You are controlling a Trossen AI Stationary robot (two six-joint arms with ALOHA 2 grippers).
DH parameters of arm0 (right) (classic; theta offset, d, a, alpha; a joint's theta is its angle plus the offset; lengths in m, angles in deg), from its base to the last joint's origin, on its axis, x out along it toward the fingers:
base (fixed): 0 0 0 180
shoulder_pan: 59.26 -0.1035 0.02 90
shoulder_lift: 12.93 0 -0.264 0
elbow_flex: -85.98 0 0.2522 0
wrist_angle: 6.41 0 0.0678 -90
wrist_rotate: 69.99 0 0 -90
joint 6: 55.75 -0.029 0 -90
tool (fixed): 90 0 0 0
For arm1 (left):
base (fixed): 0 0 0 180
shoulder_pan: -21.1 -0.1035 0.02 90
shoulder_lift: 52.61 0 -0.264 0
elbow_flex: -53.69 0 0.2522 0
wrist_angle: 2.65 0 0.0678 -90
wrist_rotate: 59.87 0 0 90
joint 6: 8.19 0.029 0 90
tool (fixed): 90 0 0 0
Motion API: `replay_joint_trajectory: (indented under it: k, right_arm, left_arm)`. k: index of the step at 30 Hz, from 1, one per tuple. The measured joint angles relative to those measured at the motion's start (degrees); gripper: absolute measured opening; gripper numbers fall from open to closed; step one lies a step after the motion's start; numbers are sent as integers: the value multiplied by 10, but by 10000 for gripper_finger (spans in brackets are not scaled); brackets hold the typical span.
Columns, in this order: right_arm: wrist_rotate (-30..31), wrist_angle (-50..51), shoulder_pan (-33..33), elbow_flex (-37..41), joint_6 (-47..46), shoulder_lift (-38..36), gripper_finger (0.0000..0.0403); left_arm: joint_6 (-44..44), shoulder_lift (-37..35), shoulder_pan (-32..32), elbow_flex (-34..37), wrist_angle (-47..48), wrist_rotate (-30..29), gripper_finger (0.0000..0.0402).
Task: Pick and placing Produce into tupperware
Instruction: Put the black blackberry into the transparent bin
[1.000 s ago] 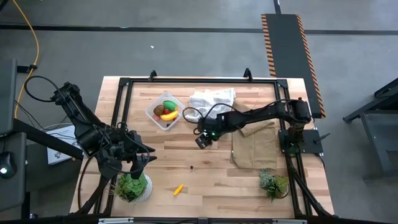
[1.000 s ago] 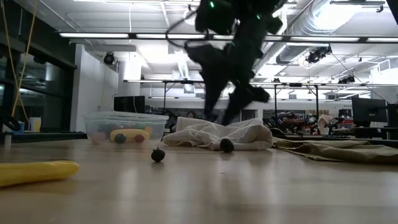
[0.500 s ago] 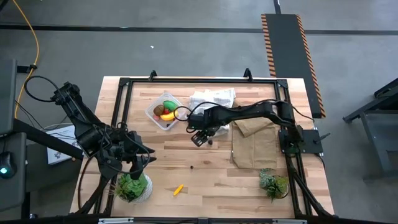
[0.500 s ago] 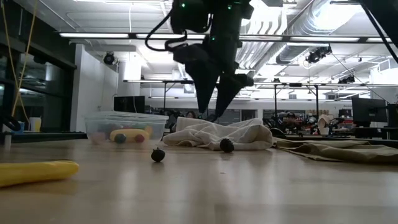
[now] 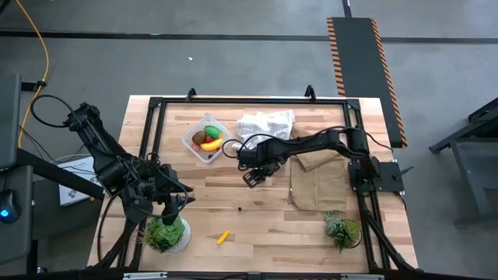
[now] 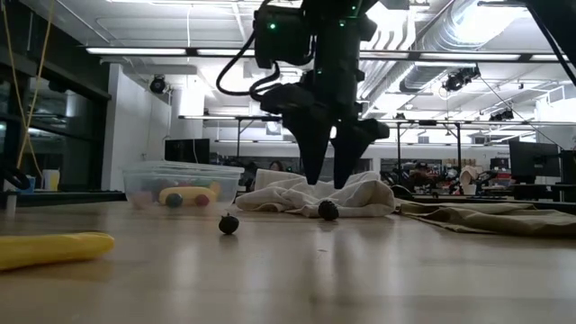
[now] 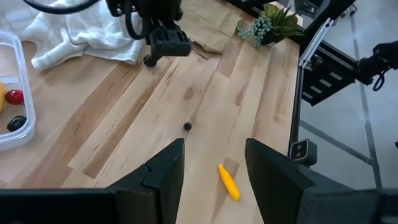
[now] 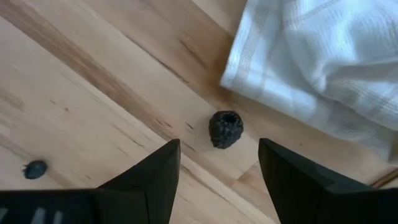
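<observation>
High view: the pale wooden worktop [image 5: 257,225] carries the clear squarish plastic tupperware [image 5: 204,138] near its far left, holding a yellow banana-like piece, a green oval and red and brown pieces; the white checked cloth [image 5: 266,122] lies just beside it, and a tan cloth [image 5: 319,185] spreads to the right.
Right gripper: the right gripper [image 5: 254,176] reaches to the worktop's middle, near the cloth's near edge; here its fingers blur together.
Right wrist view: both dark fingers [image 8: 152,180] stand well apart with nothing between them, above a dark bumpy berry [image 8: 225,129] that lies on the wood just beside the cloth's hem; a second small dark berry [image 8: 35,168] lies well apart from it.
Low view: the right gripper's fingers point down above the cloth; one dark berry lies against the cloth's edge, another sits nearer the camera, and the loose yellow banana-like piece [image 6: 54,248] lies at the near left.
Left gripper: the left gripper [image 7: 211,171] hangs over the near left of the worktop by a leafy potted plant [image 5: 165,232], its fingers parted and holding nothing.
Left wrist view: it shows the loose yellow piece and small dark berry together ahead of the left fingers, and a second potted plant [image 7: 273,23] at the far corner.
</observation>
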Motion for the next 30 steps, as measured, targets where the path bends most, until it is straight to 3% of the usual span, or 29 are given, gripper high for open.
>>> replay_joint_trajectory:
  k: [30]
  right_arm:
    - [-30,-1,9,1,-8,42,209]
  left_arm:
    - [4,0,0,0,0,5,159]
